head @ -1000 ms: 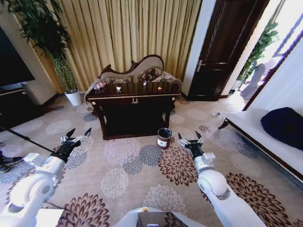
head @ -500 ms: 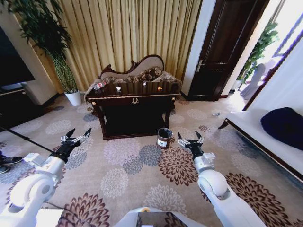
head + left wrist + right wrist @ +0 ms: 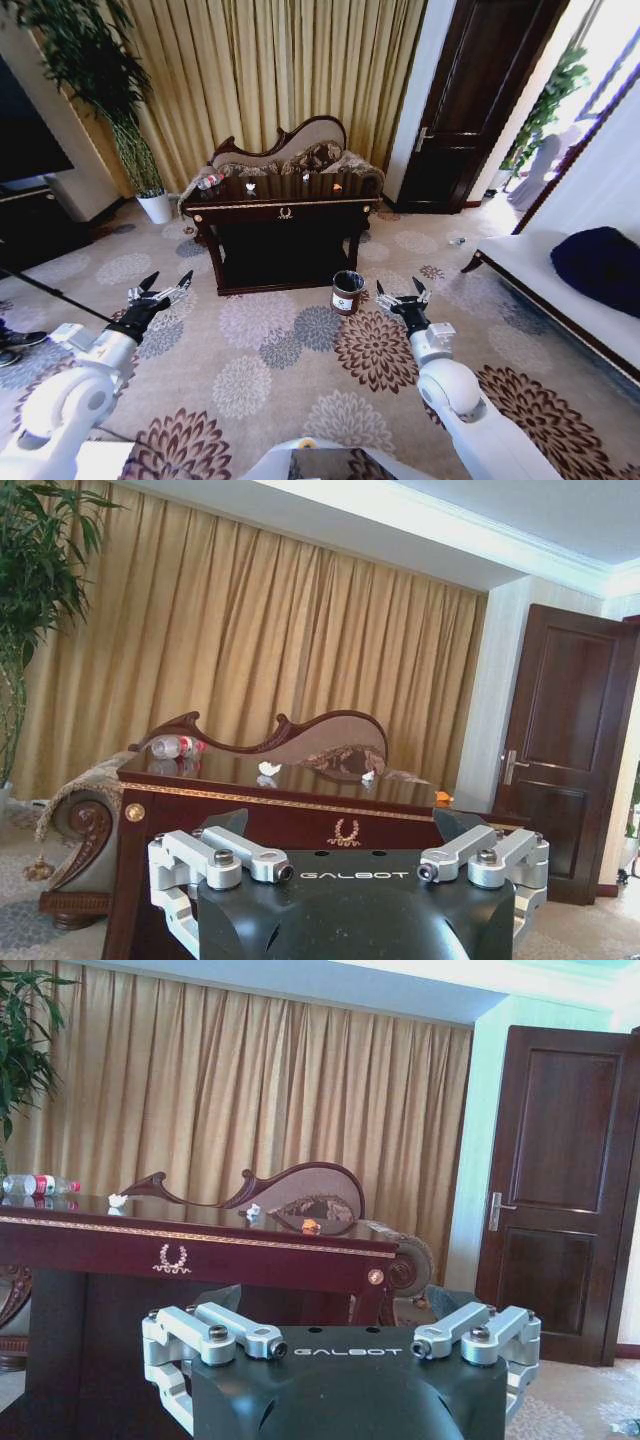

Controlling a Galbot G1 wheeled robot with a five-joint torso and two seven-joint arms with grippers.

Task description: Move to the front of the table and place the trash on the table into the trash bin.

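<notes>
The dark glossy table (image 3: 282,208) stands ahead before the curtain, some way beyond both arms. On its top lie the trash: a clear bottle with a red label (image 3: 208,182) at the left end, white scraps (image 3: 250,186) and a tiny orange piece (image 3: 337,186). The left wrist view shows the bottle (image 3: 175,746) and scraps (image 3: 269,768); the right wrist view shows the orange piece (image 3: 311,1225). A dark trash bin (image 3: 347,292) sits on the carpet by the table's right front leg. My left gripper (image 3: 167,281) and right gripper (image 3: 398,288) hover well above the carpet, both open and holding nothing.
A carved-back sofa (image 3: 290,150) stands behind the table. A potted plant in a white pot (image 3: 155,207) is at the left, a dark door (image 3: 470,110) at the right, and a white couch with a navy cushion (image 3: 600,265) along the right side. Patterned carpet lies between me and the table.
</notes>
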